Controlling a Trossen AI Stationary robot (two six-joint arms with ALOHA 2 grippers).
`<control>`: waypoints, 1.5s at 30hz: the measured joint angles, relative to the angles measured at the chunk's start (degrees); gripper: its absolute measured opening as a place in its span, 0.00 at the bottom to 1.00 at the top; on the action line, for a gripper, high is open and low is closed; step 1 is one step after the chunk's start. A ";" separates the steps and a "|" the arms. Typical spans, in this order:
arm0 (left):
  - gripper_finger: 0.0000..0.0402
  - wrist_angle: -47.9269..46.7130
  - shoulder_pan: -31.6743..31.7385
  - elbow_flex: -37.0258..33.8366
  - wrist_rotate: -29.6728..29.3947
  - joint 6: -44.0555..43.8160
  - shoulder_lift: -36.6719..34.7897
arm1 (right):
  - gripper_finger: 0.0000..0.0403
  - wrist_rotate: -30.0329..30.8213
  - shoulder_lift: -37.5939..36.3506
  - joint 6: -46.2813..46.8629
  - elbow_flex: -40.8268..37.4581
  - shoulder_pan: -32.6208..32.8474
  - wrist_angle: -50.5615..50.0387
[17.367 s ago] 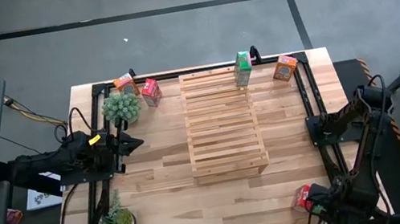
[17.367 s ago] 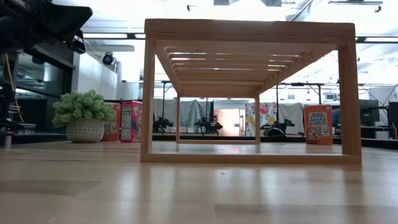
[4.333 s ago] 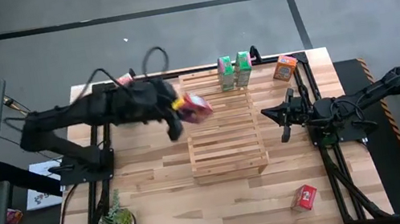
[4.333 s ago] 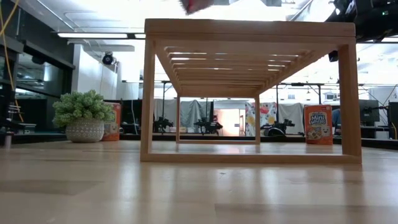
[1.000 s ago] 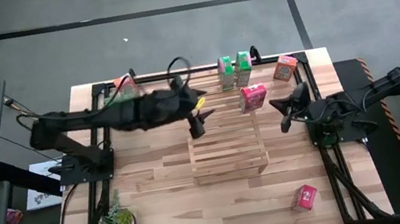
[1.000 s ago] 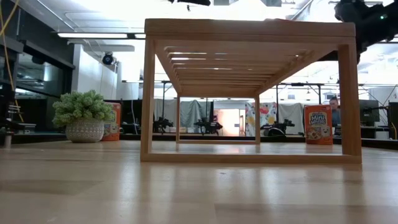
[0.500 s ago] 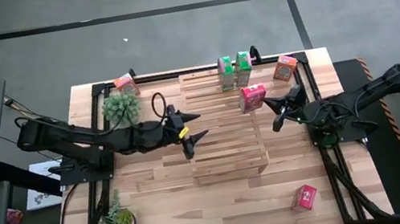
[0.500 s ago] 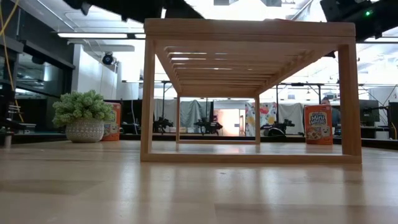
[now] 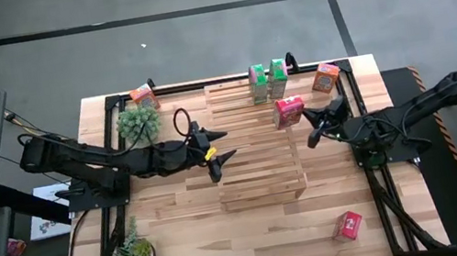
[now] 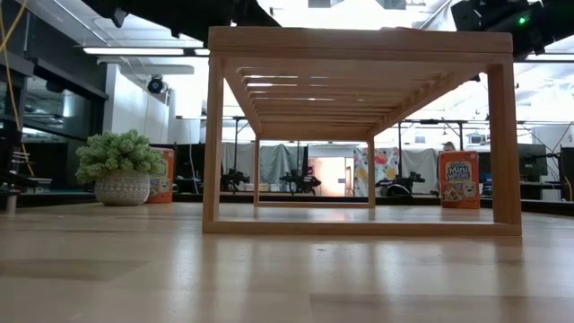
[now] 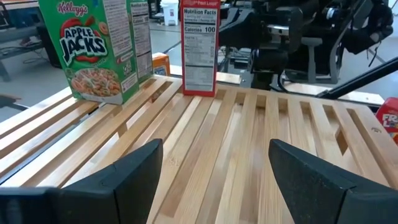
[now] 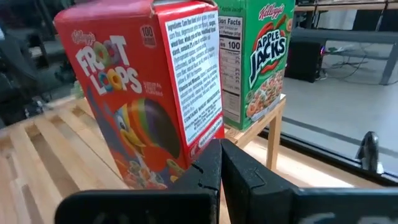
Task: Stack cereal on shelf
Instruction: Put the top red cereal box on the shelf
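The slatted wooden shelf (image 9: 254, 142) stands mid-table. Two green cereal boxes (image 9: 268, 81) stand upright side by side at its far edge, and a red cereal box (image 9: 288, 110) stands on its right part. My left gripper (image 9: 217, 147) hovers open over the shelf's left edge, with nothing between its fingers (image 11: 214, 180). My right gripper (image 9: 311, 137) is shut just right of the red box, its tips (image 12: 219, 163) at the box's lower corner (image 12: 202, 146). Other cereal boxes stand on the table: orange far right (image 9: 325, 77), orange far left (image 9: 143, 94), red near right (image 9: 349, 224). My right gripper comes level from the table's right side, its shut fingertips right at the lower corner of the red box's narrow side (image 12: 205, 140). I cannot tell whether they touch it. The box stands upright on the shelf's slats.
A potted plant (image 9: 138, 123) stands at the far left beside the shelf and another (image 9: 133, 254) at the near left corner. Black frame rails (image 9: 359, 115) run along both table sides. Bare slats lie over the shelf's near half (image 9: 259, 174).
My left gripper has moved in from the table's left side to over the shelf's left edge, and has opened. My right gripper has moved toward the far side and a little left, closer to the red box, and has shut. The red box has moved from the table's far left onto the shelf's right part.
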 joint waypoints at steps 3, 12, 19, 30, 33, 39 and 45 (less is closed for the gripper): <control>0.71 -0.77 0.02 0.00 -0.02 0.00 0.00 | 0.00 -2.28 -1.28 3.10 3.03 0.13 -7.65; 0.71 -1.32 0.02 0.00 -0.07 -0.07 0.00 | 0.00 -15.67 0.33 9.55 6.66 0.13 -23.51; 0.71 -1.20 0.02 0.00 -0.04 -0.05 0.00 | 0.00 -14.62 3.60 2.54 6.70 -0.06 -16.83; 0.71 -1.44 0.02 0.00 -0.02 0.00 0.00 | 0.00 -10.21 4.78 1.40 6.72 -3.38 -16.36; 0.71 -1.28 0.04 0.00 -0.02 0.02 0.00 | 0.00 -9.00 6.23 1.38 6.72 -4.55 -16.15; 0.71 -1.22 0.07 0.00 -0.02 0.60 0.00 | 0.00 -8.57 9.52 -2.56 6.72 -7.18 -11.07; 0.71 -1.20 0.07 0.00 -0.02 0.76 0.00 | 0.00 -12.49 12.00 -8.05 6.72 -8.80 -2.72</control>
